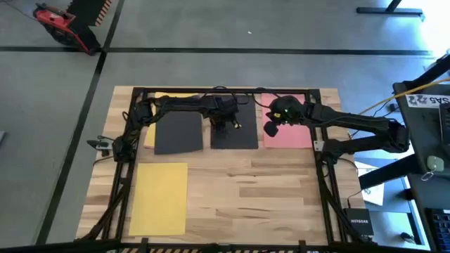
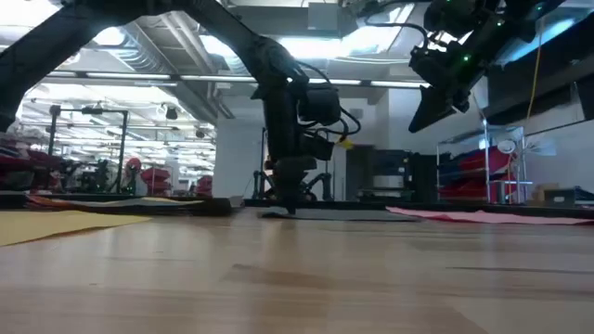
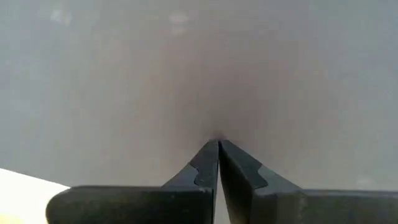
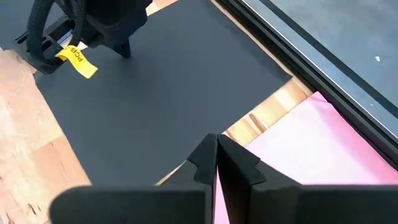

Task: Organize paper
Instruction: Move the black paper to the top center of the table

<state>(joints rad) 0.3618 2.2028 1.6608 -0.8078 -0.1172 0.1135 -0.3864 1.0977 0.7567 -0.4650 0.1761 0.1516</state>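
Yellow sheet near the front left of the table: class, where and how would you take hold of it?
Grip the yellow sheet at its right long edge, coming from the bare wood of the table. It lies flat and alone, so a tool must lift an edge first.

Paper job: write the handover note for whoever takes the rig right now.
Left gripper: shut, tips down on the middle black sheet at the table's far side.
Right gripper: shut, empty, raised over the pink sheet.
Another black sheet lies over a yellow sheet at far left; a second yellow sheet lies alone at near left.
Done: nothing stacked beyond that pair.
Left: gather all sheets together.
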